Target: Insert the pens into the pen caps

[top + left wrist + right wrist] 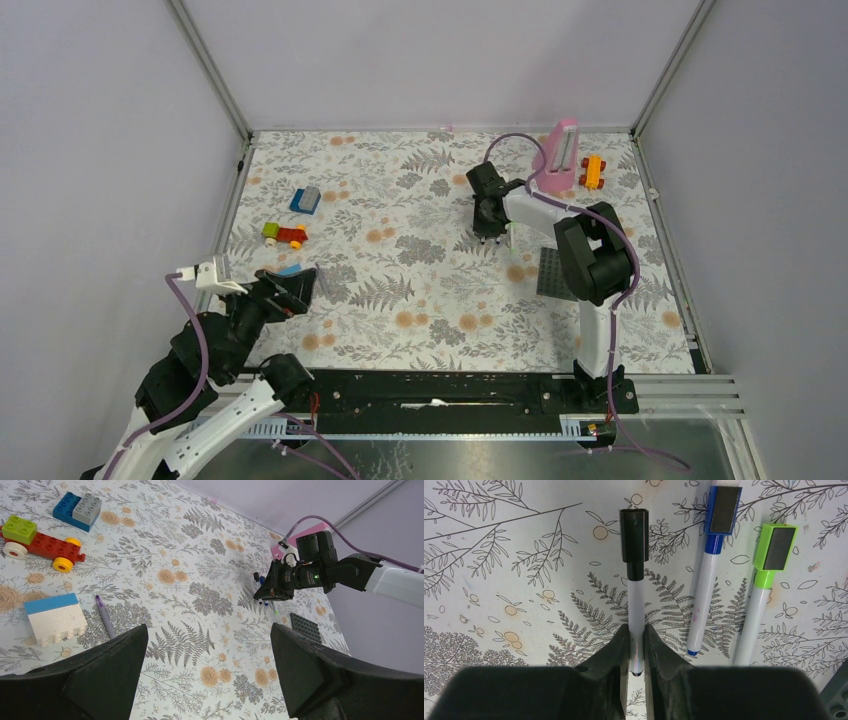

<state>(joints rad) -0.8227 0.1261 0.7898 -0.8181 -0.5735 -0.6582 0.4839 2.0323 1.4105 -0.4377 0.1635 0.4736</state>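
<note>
**Right gripper clamped on the black-capped pen**

Top view: the right gripper (pixel 488 236) points down just right of the middle of the floral table (pixel 420 300). The left gripper (pixel 296 284) hovers near the left edge.

Left wrist view: the left fingers (pixel 115 655) stand wide apart and hold nothing.

Right wrist view: the right fingers (pixel 614 650) press together on the white barrel of the pen (pixel 636 600) wearing the black cap (pixel 634 535). Just beside it lie a second pen (pixel 701 595) with the blue cap (pixel 723 510) and a third pen (pixel 751 630) with the green cap (pixel 776 550).
</note>
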